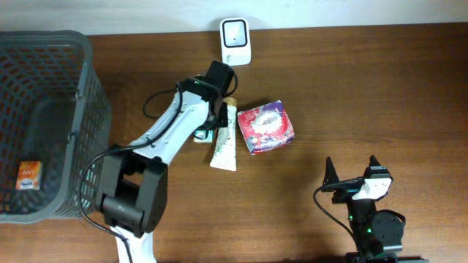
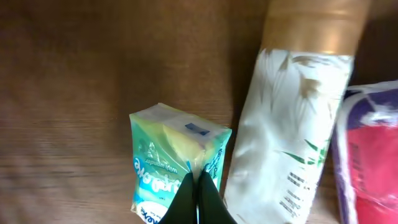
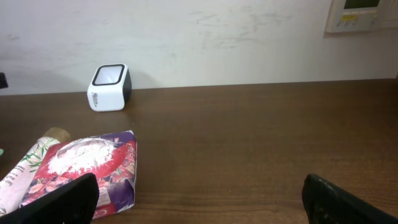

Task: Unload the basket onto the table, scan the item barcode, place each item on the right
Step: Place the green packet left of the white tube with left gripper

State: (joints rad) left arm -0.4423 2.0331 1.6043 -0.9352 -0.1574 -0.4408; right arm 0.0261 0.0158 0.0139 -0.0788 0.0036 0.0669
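1. Black fingertips of the left gripper fill the bottom of the left wrist view, pressed together with no gap, their tips over the green tissue pack; whether they touch it or a fold of wrapper is pinched between them cannot be told
2. From overhead, the green tissue pack is mostly hidden under the left arm's wrist, with only a sliver showing beside the white tube
3. In the left wrist view the white tube lies just right of the pack, its tan cap cut off by the top edge and its small print too blurred to read
4. Only an edge of the red and purple tissue packet shows in that view; overhead it lies whole, just right of the tube
5. Both fingers of the right gripper are cropped at the lower corners of the right wrist view; they stand wide apart with nothing between them, well away from the items
6. At the far table edge the white barcode scanner stands against the wall, near the left wrist
7. On the left side a grey mesh basket, cut off by the frame, holds one small orange box
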